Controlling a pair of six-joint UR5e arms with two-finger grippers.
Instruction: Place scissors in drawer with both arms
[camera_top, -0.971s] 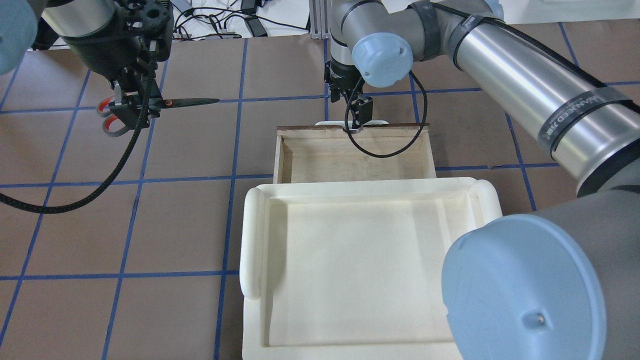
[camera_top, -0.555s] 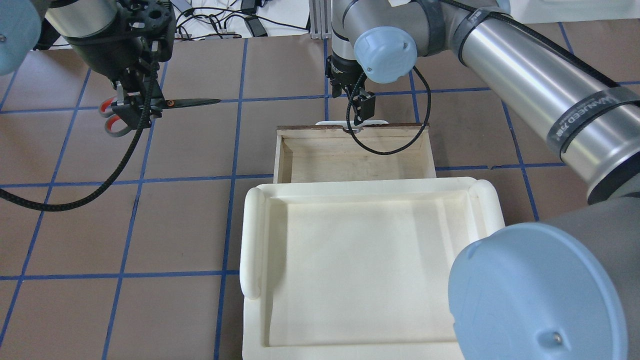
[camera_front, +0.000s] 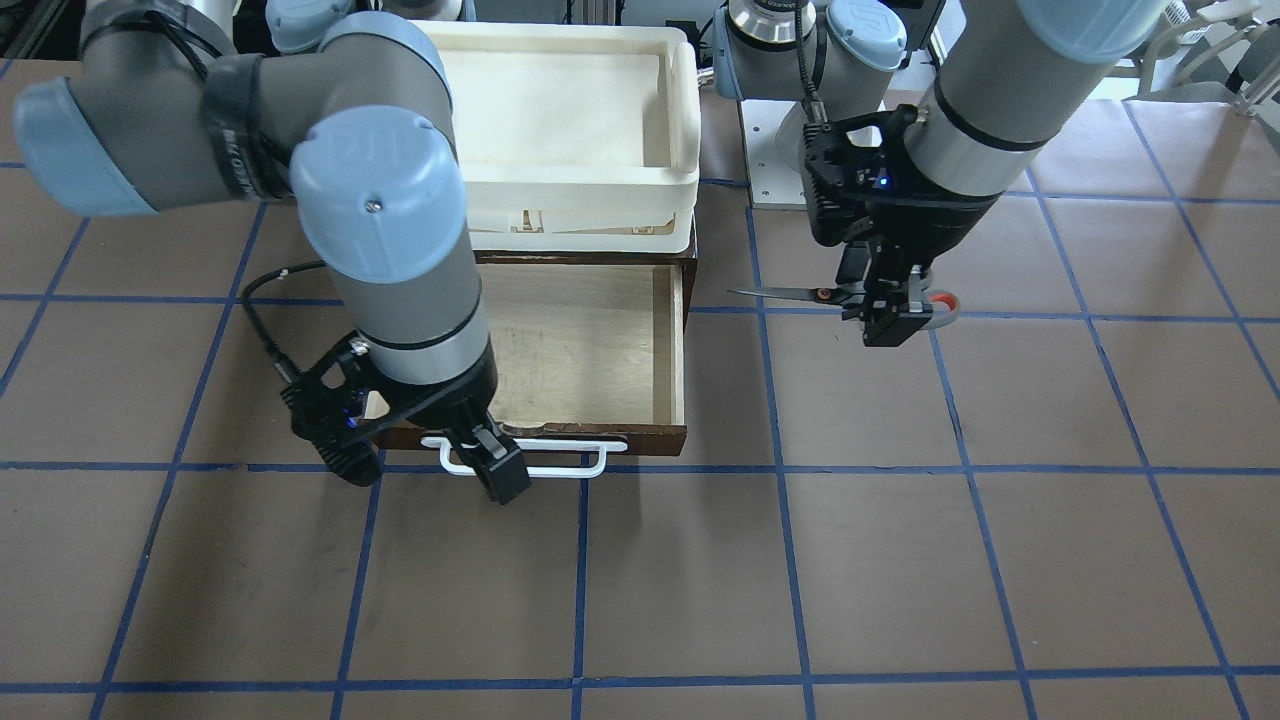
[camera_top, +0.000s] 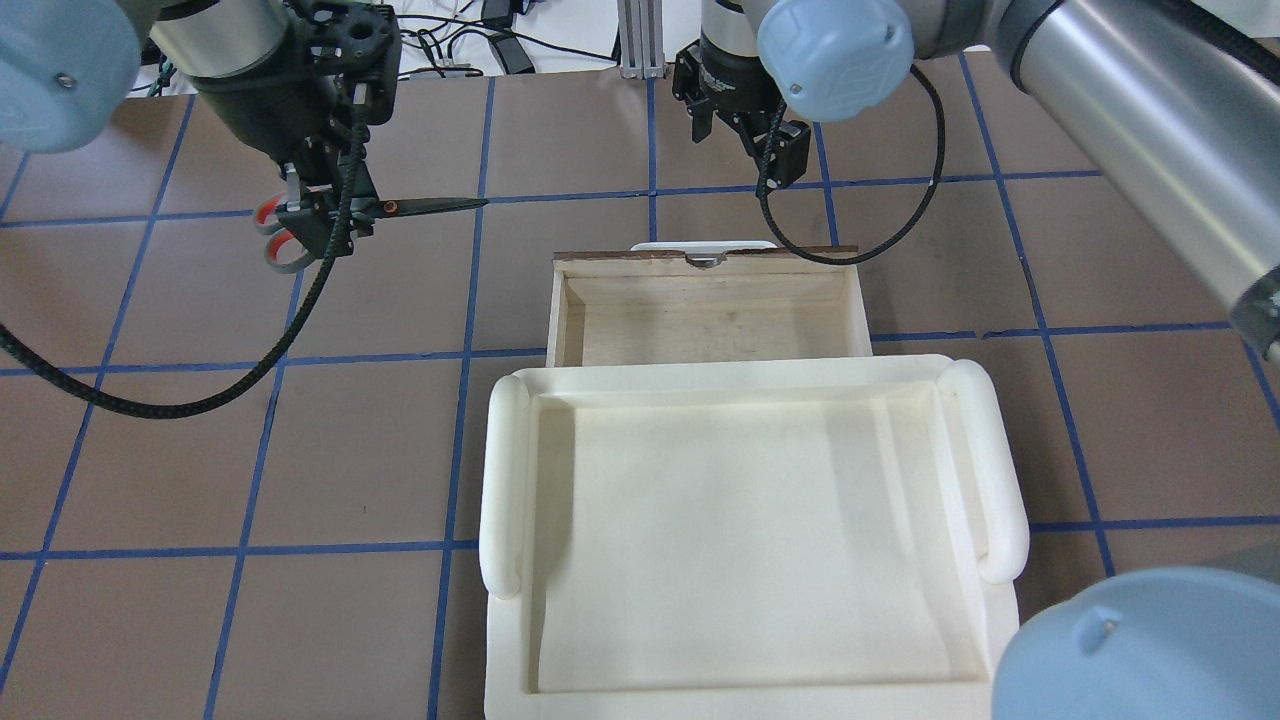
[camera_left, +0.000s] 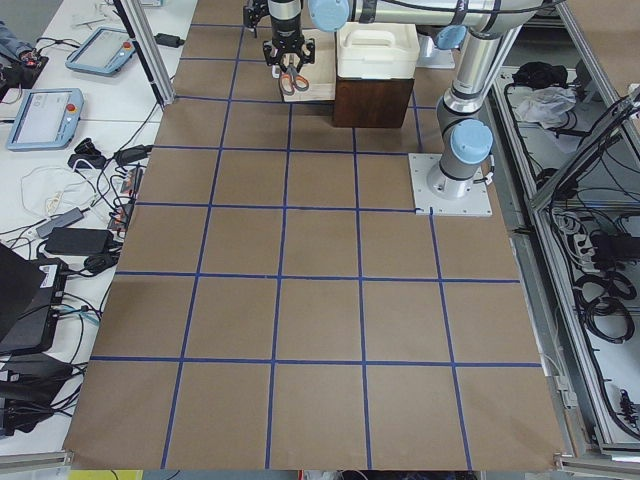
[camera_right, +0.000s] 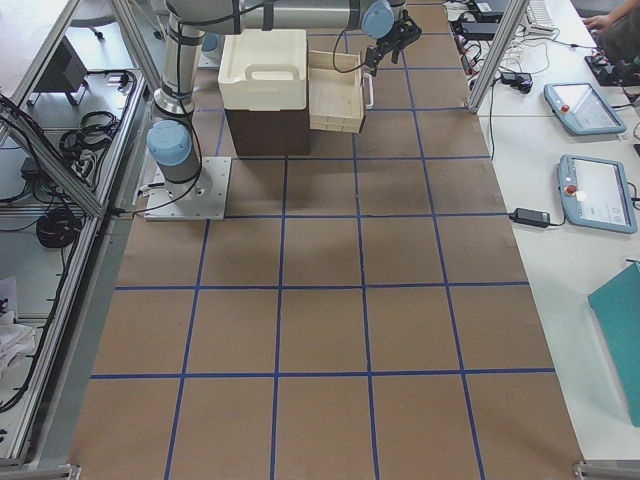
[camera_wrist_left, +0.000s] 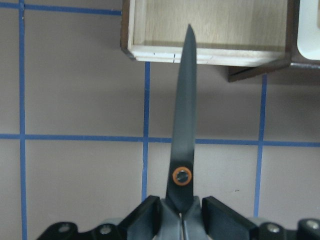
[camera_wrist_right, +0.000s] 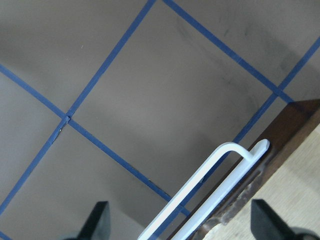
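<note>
Left of the drawer, above the table: the scissors (camera_top: 375, 208) hang level in my left gripper (camera_top: 318, 218). The blades are closed and the tip aims right, toward the drawer (camera_top: 557, 310), but is not yet over it.
My left gripper: clamped on the scissors just behind the pivot screw, where the blades meet the grey handles. The loops stick out to the left.
My right gripper (camera_top: 780, 150): fingers (camera_wrist_right: 100, 220) apart and holding nothing, above the white handle (camera_front: 560, 470) and clear of it.
Drawer: open, with a bare pale wood floor. Its near end runs under the white tray (camera_top: 505, 480).
Weight: light, I judge; a small pair that puts no strain on my grip.
Stiffness: rigid steel that will not bend, though the blades could swing open at the pivot.
Slipperiness: smooth metal and plastic held on a narrow spot, so they may twist between my pads if bumped.
Hazard: the pointed tip could catch the drawer's left wall.
Best hold: where I have it, near the pivot and, I think, near the balance point.
Release: low over the floor, lengthwise along the open strip.
</note>
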